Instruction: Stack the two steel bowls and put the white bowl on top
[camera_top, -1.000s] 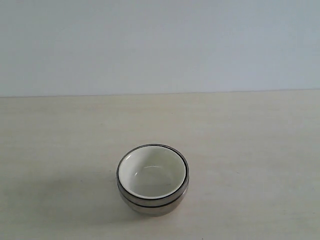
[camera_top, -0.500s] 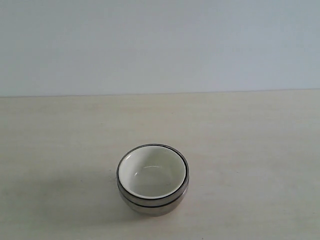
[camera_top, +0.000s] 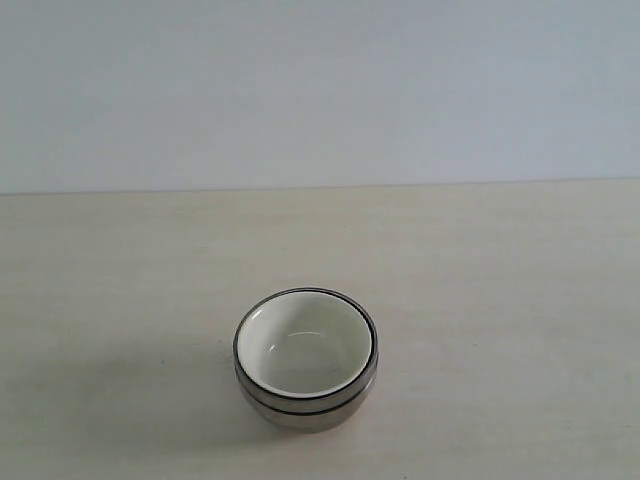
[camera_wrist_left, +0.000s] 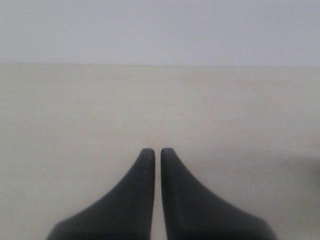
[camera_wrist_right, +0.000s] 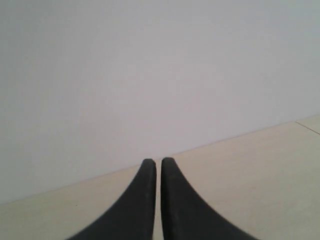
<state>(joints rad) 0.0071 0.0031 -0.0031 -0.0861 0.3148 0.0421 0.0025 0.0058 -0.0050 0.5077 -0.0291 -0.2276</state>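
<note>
In the exterior view the white bowl (camera_top: 305, 345) sits nested inside the two steel bowls (camera_top: 300, 412), which are stacked one in the other near the table's front middle; only their shiny rims and lower side show. No arm appears in that view. In the left wrist view my left gripper (camera_wrist_left: 157, 151) is shut, its dark fingers nearly touching over bare table, holding nothing. In the right wrist view my right gripper (camera_wrist_right: 157, 161) is likewise shut and empty, pointing toward the wall. Neither wrist view shows a bowl.
A pale wooden table (camera_top: 500, 300) runs back to a plain grey-blue wall (camera_top: 320, 90). A soft shadow lies on the table left of the stack.
</note>
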